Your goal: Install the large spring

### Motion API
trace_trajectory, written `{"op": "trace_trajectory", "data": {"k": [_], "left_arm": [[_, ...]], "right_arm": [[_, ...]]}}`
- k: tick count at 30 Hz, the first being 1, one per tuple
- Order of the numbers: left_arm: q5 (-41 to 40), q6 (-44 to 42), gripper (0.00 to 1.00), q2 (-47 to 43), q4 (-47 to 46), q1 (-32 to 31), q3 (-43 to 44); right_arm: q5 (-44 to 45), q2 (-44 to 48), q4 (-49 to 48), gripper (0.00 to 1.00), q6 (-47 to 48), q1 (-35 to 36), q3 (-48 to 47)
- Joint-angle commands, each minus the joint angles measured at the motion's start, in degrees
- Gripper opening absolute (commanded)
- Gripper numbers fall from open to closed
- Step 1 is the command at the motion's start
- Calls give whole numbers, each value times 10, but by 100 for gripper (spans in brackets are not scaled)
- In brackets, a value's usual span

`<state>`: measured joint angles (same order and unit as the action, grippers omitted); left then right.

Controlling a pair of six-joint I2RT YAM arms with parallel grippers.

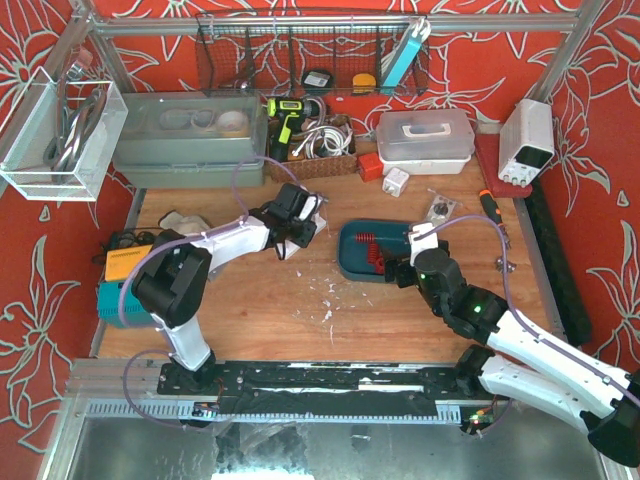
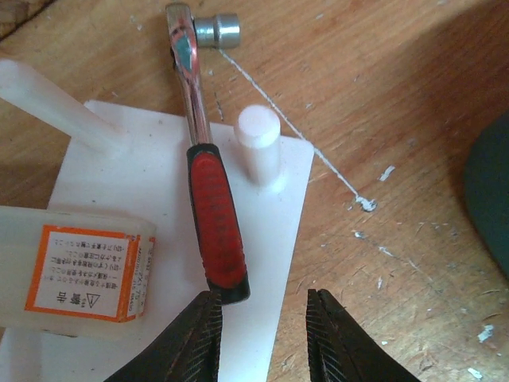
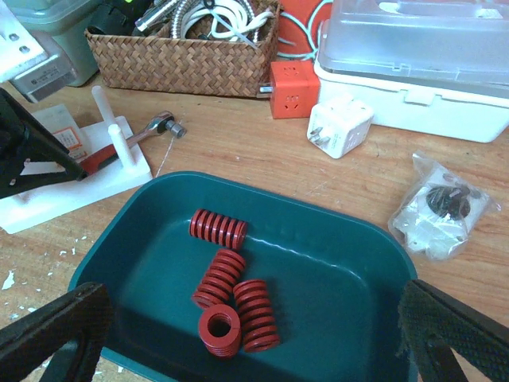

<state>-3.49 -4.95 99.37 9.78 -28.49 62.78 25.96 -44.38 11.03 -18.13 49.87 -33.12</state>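
Where frames cut things off: L hand (image 2: pixel 262 334) shows only two ribbed fingertips (image 2: pixel 199 338) at the bottom of its wrist cam; R hand (image 3: pixel 253 290) shows only dark fingers (image 3: pixel 56 334) in the bottom corners.
Label block (image 2: pixel 75 274): white w/ orange-framed sticker, runs off the left edge; print too small to read.
Tray (image 3: pixel 151 263): teal; near rim cropped in R wrist cam, only a dark blurred arc in L wrist cam.
Bag (image 3: pixel 433 211): clear plastic on the table (image 1: pixel 380 320); dark bits inside, can't tell what.
Red springs (image 3: pixel 254 314): four, thick coils, all on the tray floor. One lies alone toward the far side, two lie side by side, one stands on end w/ its bore up, touching them. Which is the large one: can't tell, sizes look close.
Base plate (image 2: pixel 159 199): white, carries short peg (image 2: pixel 258 143) and tall peg (image 2: pixel 48 99); well apart from the springs.
Ratchet (image 2: pixel 211 215): red grip, chrome shank, lies across the plate btwn the pegs; grip end just beside one L fingertip.
L hand state: released, nothing btwn fingers.
R hand state: spread wide above the tray, holding nothing.
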Motion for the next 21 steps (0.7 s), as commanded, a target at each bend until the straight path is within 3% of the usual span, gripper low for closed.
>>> {"op": "trace_trajectory", "data": {"k": [1, 21], "left_arm": [[-16, -11, 34, 22, -16, 1, -6], [-53, -22, 33, 79, -47, 6, 13]], "right_arm": [[19, 1, -7, 99, -5, 4, 8], [29, 7, -7, 99, -2, 4, 10]]}}
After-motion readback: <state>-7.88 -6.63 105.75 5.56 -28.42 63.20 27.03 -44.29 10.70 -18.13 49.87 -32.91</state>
